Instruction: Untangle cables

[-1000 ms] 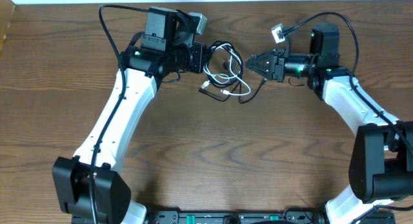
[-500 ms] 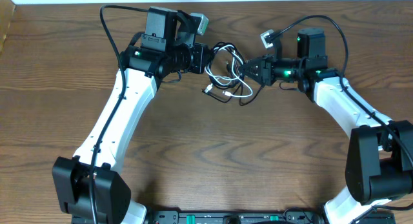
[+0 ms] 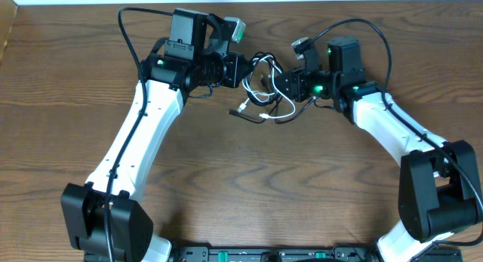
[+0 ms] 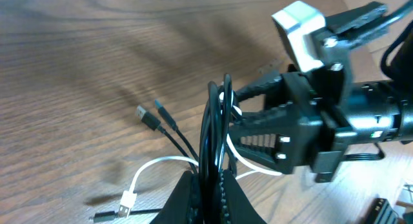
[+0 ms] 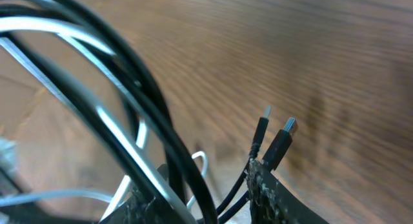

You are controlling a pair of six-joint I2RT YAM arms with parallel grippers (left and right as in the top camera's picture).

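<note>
Left gripper clamps the black cable near the table's far edge; right gripper gapes around its loops. Limp, light cord, probably best pinched near a plug.

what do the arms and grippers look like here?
White links on left arm and right arm, black joints and bases, green lights, looping black cables. Both left gripper and right gripper black and tapered, a pale camera block above each.
</note>
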